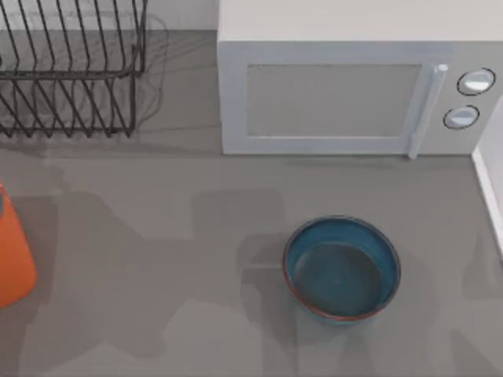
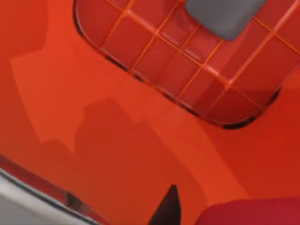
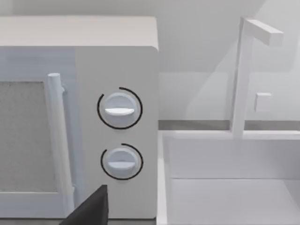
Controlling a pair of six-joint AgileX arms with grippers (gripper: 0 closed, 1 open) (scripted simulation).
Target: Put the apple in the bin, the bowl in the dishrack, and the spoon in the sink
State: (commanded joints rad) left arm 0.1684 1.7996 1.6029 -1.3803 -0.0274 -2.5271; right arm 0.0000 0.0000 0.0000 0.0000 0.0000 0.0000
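Note:
My left gripper (image 2: 211,213) hangs inside the orange bin (image 2: 117,117), shut on the red apple (image 2: 253,213), which sits beside one dark fingertip (image 2: 169,206) above the bin's gridded floor. The bin (image 1: 12,251) stands at the table's left edge. The blue-teal bowl (image 1: 342,269) rests upright on the table, right of centre. The black wire dishrack (image 1: 71,71) is at the back left. The white sink (image 3: 225,187) lies at the far right, its edge (image 1: 491,188) just visible. My right gripper (image 3: 89,208) is parked facing the microwave's knobs and the sink. The spoon is out of view.
A white microwave (image 1: 354,86) stands at the back, between dishrack and sink, its two knobs (image 3: 119,110) toward the sink side. A white faucet (image 3: 243,70) rises behind the sink. Bare grey tabletop (image 1: 157,275) lies between bin and bowl.

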